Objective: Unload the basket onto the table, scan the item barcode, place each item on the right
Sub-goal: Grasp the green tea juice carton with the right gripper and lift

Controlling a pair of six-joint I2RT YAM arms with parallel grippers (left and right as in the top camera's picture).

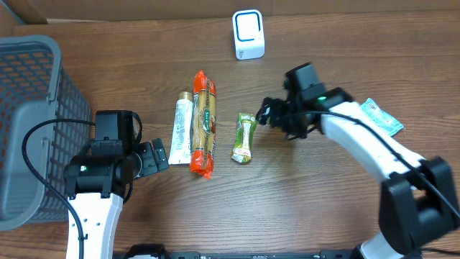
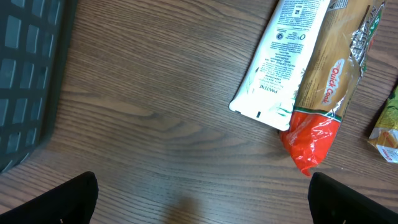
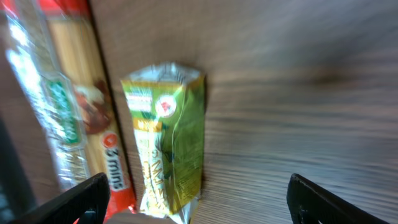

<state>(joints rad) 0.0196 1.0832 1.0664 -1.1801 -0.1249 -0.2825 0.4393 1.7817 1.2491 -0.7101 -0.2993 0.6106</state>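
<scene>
Open counter [image 1: 302, 194] runs along the robot's side of the row of items, and between the green packet [image 1: 245, 137] and the scanner [image 1: 249, 34]. The tube [image 1: 183, 133] and pasta packet [image 1: 204, 124] lie touching, with no gap between them. The basket [image 1: 29, 108] walls off the left edge.

Your overhead view looks straight down on the whole counter [image 1: 287, 208]. Your left wrist view hangs low and close over the wood, facing the pasta pack [image 2: 326, 87]. Your right wrist view, even closer and blurred, shares that pack, beside a green packet [image 3: 171, 143]. The overhead view shows both.
</scene>
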